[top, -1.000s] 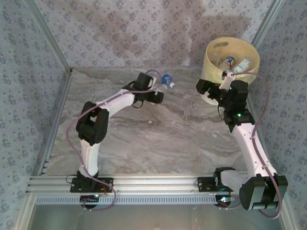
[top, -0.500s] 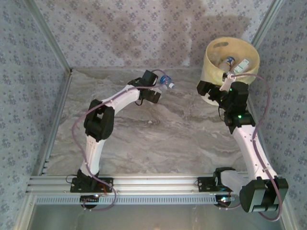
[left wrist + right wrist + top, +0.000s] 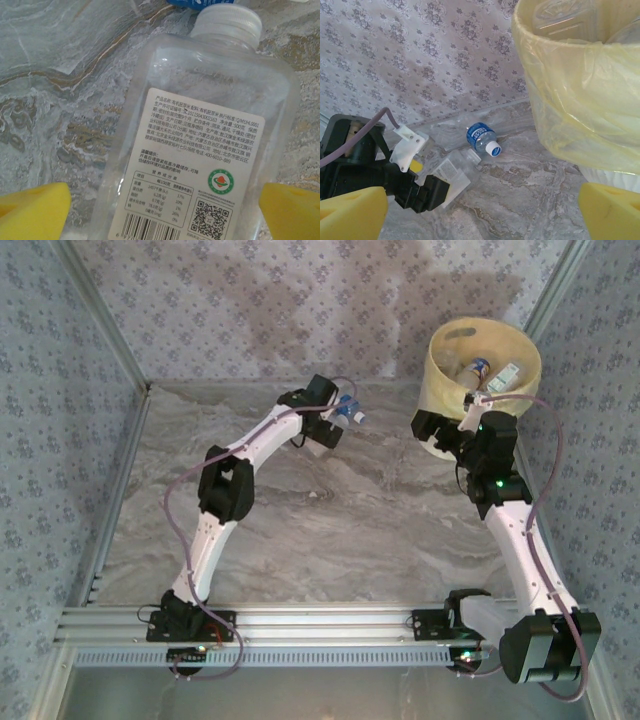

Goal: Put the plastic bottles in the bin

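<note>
A clear square plastic bottle [image 3: 200,145] with a white printed label and clear cap lies flat on the marble table between the yellow pads [image 3: 32,210] of my left gripper [image 3: 165,220]. The jaws stand wide on either side of it. From above, the left gripper [image 3: 335,426] is at the back middle. A small blue-labelled bottle [image 3: 481,137] with a white cap lies just beyond the clear bottle [image 3: 452,172]. The cream-yellow bin [image 3: 440,370] with its thin liner [image 3: 575,100] holds several bottles [image 3: 478,368]. My right gripper [image 3: 482,215] hovers open and empty beside the bin.
Patterned walls close off the back and both sides, with the table's back edge right behind the two bottles. The right arm [image 3: 515,530] stands along the right side. Bare marble table [image 3: 340,520] stretches between the arms.
My left arm has stretched further toward the back right, bringing its gripper down around the clear square bottle. The right arm and the bin have not moved.
</note>
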